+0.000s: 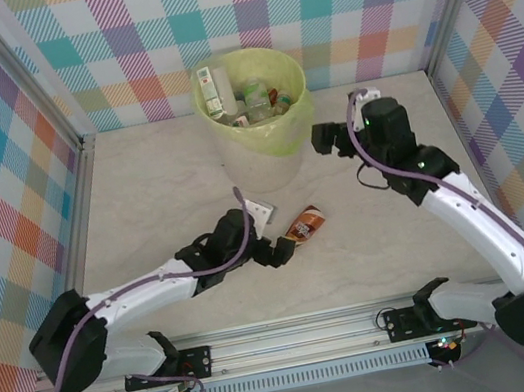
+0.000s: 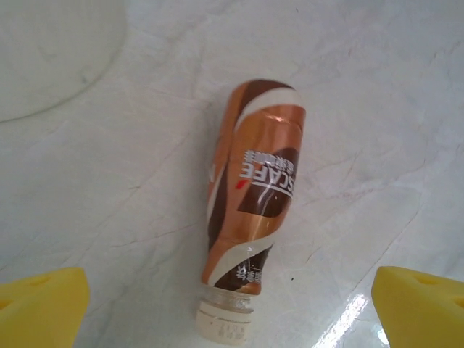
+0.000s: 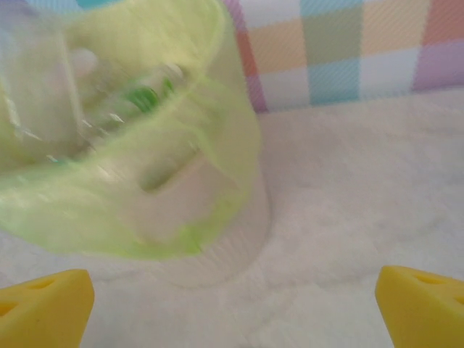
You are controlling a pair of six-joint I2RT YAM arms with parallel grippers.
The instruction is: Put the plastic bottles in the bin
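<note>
- Nearest us in the overhead view, a silver metal rail [image 1: 297, 337] runs along the near edge, with both arm bases bolted to it.
- Our left gripper [image 1: 280, 250] reaches low over the middle of the table [image 1: 150, 195]. Its yellow foam pads [image 2: 40, 304] stand wide apart, holding nothing.
- One brown-labelled bottle [image 1: 305, 225] lies on its side on the table, just in front of that gripper. In the left wrist view its white cap points towards us and sits between the two pads, touching neither.
- Our right gripper [image 1: 325, 137] hangs just beside the right side of the bin [image 1: 276, 132]. Its yellow fingertips [image 3: 43, 308] are also spread apart and empty.
- That bin stands at the far middle of the table, near the back wall. It is round and beige, with a pale yellow-green bag folded over its rim.
- Several plastic bottles [image 1: 247, 97] lie jumbled inside the bin; we cannot count them.
- Pale cream, with faint marble-like veins and a soft sheen, the table surface has the bottle well apart from the bin.
- Plaid walls [image 1: 329, 1] in pastel pink, teal, orange and purple close in the back and both sides, held by silver frame posts [image 1: 26, 80].
</note>
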